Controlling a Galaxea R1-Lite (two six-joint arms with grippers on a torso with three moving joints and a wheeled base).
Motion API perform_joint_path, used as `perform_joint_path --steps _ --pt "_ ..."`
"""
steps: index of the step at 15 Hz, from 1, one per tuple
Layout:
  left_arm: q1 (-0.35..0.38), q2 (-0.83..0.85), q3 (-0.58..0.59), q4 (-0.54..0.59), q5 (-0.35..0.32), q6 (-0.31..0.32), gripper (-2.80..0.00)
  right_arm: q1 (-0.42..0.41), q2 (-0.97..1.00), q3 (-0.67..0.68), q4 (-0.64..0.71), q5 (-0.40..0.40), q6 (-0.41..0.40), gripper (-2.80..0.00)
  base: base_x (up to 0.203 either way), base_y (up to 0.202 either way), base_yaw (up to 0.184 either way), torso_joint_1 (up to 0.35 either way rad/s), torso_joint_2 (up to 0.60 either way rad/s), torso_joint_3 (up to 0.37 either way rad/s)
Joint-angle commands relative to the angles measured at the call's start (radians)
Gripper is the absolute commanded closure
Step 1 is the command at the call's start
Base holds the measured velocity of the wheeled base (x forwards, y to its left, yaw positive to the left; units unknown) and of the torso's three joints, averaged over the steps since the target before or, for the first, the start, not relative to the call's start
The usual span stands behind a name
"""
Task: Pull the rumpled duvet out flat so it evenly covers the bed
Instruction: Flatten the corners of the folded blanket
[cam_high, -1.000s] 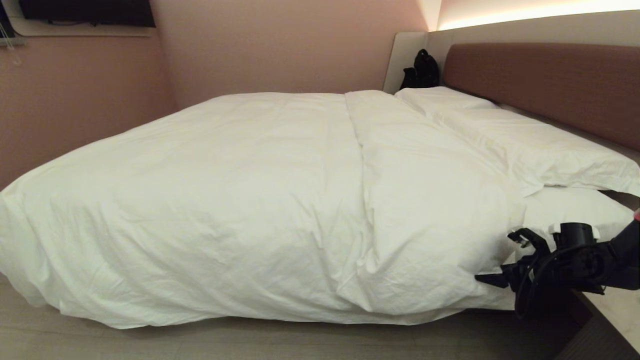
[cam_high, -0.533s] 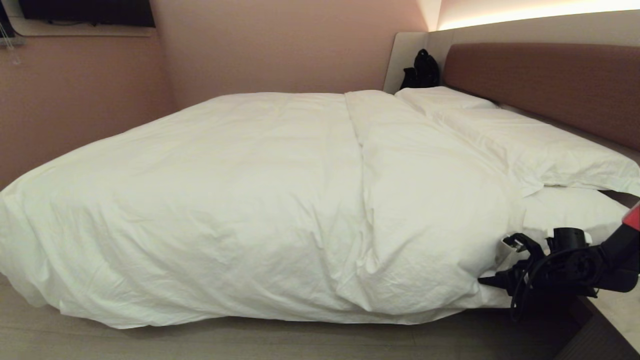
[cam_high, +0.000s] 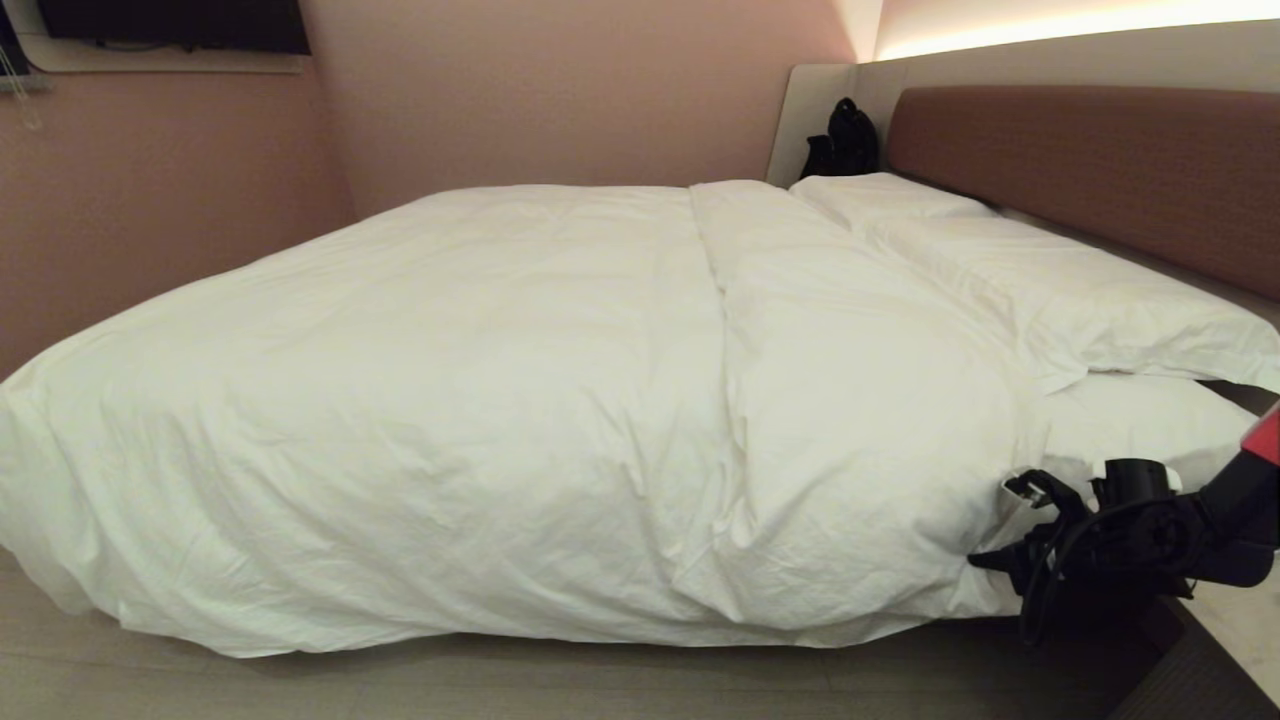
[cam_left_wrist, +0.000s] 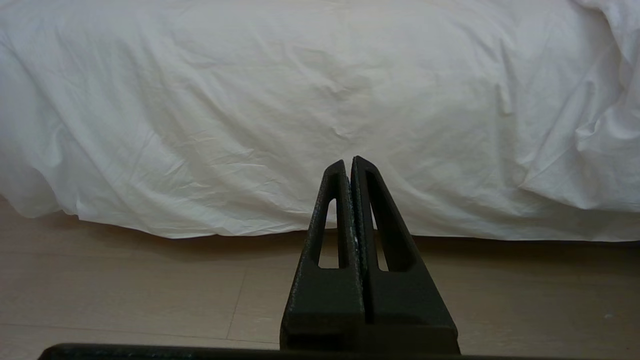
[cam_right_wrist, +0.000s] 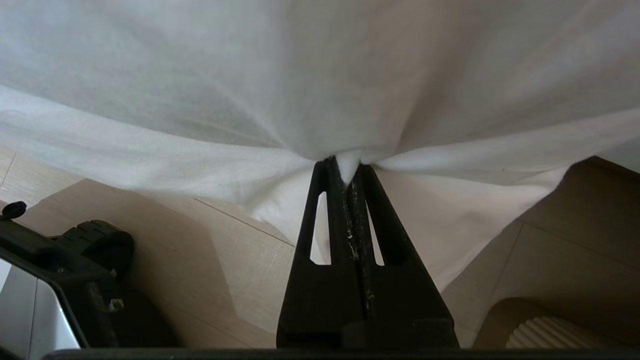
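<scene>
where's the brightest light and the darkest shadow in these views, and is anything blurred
Head view: a bright light strip glows above the headboard. Left wrist view: dark shadow under the duvet hem on the floor. Right wrist view: the duvet looks soft close up where the right gripper pinches it.

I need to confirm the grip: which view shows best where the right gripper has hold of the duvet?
The right wrist view: the right gripper pinches a duvet fold. Head view shows it sideways; left wrist view, only duvet.

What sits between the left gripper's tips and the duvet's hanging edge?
Nothing: in the left wrist view the shut left gripper's tips show right against the duvet.
</scene>
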Motion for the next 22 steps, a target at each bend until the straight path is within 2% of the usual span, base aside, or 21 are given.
perform_joint_path --steps 1,7,10,12,15,22 --pt "0.0 0.0 0.0 0.0 0.0 0.0 0.0 -0.001 -0.027 0.013 -0.002 -0.002 -0.003 0.0 0.0 0.0 0.0 0.0 0.0 0.0" --pt "0.0 0.0 0.0 0.0 0.0 0.0 0.0 -0.009 -0.217 0.163 0.004 -0.047 -0.012 0.0 0.0 0.0 0.0 0.0 0.0 0.0" --pt "0.0 0.0 0.002 0.0 0.0 0.0 0.0 -0.01 -0.293 0.23 0.064 -0.188 -0.016 0.0 0.0 0.0 0.0 0.0 0.0 0.0" --pt "0.0 0.0 0.0 0.0 0.0 0.0 0.0 -0.031 -0.344 0.245 0.175 -0.234 -0.054 0.0 0.0 0.0 0.0 0.0 0.0 0.0" --pt "0.0 0.0 0.0 0.0 0.0 0.0 0.0 -0.098 -0.371 0.262 0.256 -0.24 -0.153 0.0 0.0 0.0 0.0 0.0 0.0 0.0" --pt "0.0 0.0 0.0 0.0 0.0 0.0 0.0 -0.117 -0.386 0.304 0.248 -0.236 -0.181 0.0 0.0 0.0 0.0 0.0 0.0 0.0"
